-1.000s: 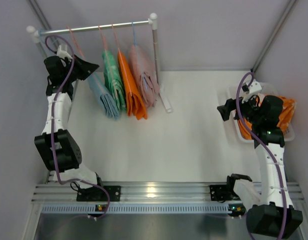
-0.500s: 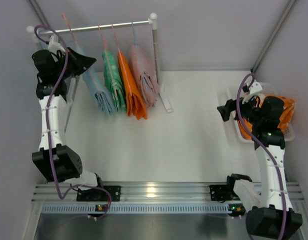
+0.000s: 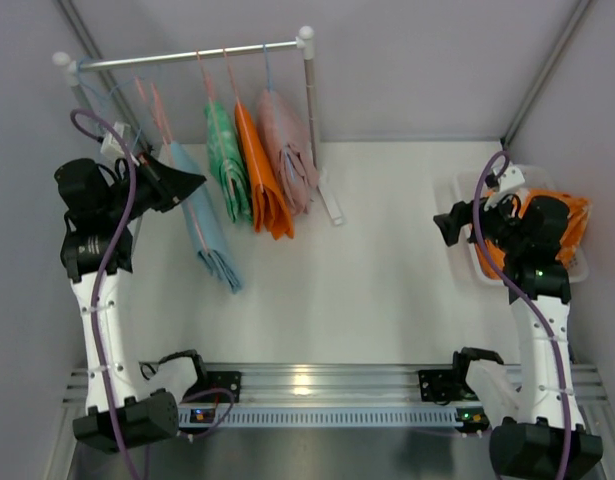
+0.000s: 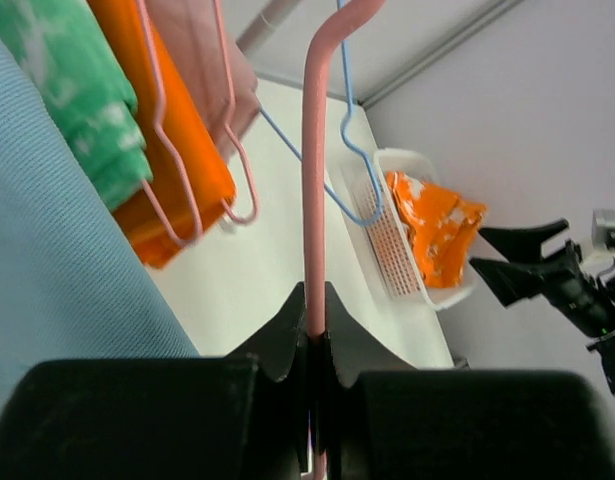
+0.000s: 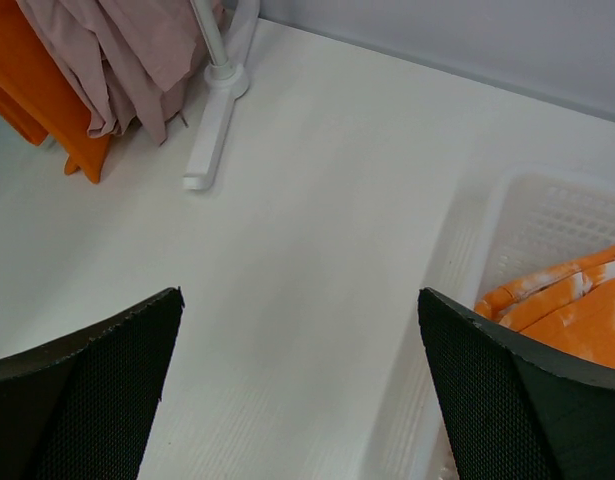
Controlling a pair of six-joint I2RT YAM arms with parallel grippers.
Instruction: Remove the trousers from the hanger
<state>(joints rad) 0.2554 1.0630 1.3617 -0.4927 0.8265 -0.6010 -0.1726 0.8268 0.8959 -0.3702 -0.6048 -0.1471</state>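
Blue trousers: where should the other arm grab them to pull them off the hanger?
Probably pinch the free lower end of the blue trousers, coming from their right, across the table. That end hangs clear, while the left tool clamps the pink hanger up top.

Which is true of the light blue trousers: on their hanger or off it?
On. The light blue trousers hang draped over the pink hanger, which the left gripper pinches shut.

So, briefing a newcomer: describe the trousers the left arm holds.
Find the clothes rail, far left. Near it the left gripper pinches a pink hanger; its trousers are light blue, unlike the green, orange and pink garments on the rail.
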